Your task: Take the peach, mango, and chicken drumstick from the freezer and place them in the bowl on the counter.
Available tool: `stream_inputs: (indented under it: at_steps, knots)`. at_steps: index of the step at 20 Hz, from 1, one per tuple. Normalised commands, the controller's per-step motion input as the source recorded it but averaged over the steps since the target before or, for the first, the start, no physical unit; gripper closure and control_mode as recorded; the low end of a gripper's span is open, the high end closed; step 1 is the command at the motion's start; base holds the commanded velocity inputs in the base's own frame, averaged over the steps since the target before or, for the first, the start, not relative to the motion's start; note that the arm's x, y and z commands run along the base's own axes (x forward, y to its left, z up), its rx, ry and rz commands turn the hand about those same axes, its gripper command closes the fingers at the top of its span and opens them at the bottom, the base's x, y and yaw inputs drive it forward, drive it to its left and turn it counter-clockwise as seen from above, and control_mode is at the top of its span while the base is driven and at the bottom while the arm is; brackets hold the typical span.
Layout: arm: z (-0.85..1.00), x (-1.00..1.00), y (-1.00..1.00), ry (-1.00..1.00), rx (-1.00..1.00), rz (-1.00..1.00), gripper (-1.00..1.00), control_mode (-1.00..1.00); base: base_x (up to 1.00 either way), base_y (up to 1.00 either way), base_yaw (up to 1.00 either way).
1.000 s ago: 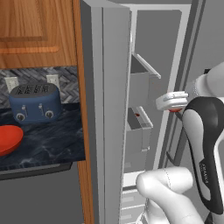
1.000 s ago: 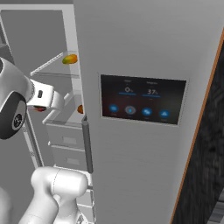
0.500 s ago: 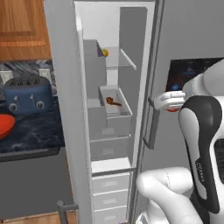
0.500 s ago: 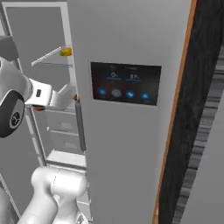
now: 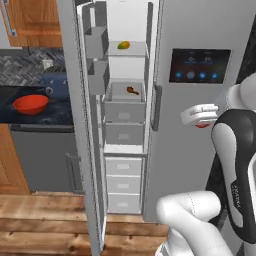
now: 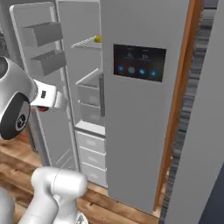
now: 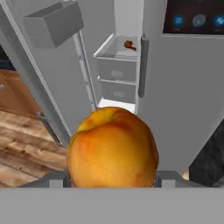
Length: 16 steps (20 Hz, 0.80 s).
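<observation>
Wooden floorboards run under a tall grey freezer whose long door stands swung wide, and that freezer is the thing to steer by. Out in front of it, toward the screen side, the claw is clenched on the peach; the hand view has the round orange fruit sitting right between the finger tips, and from the left base view a bit of red peeks out under the white hand. So the peach is out of the freezer and on its way, I would say: the carry is the step in hand. Inside the freezer, the mango lies on the upper clear shelf, and the chicken drumstick rests in the open grey drawer below it. Left of the freezer door, well apart from the claw, the bowl sits on the dark bench, with nothing in it that I can see. Next, to my eye, the arm must swing or the base drive left past the open door, then bring the peach over the bowl before letting go.
</observation>
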Motion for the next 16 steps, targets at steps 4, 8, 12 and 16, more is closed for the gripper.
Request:
stream_inputs:
  at_steps: [4, 8, 12, 16]
  knots:
    - [0.0, 0.0, 0.0, 0.0, 0.0, 0.0, 1.0, 1.0, -0.57, 1.0, 0.25]
    - [0.0, 0.0, 0.0, 0.0, 0.0, 0.0, 1.0, 1.0, -0.07, 1.0, 0.13]
    - [0.0, 0.0, 0.0, 0.0, 0.0, 0.0, 1.0, 1.0, 0.36, 1.0, 0.01]
    - [0.0, 0.0, 0.0, 0.0, 0.0, 0.0, 1.0, 1.0, 0.85, 1.0, -0.06]
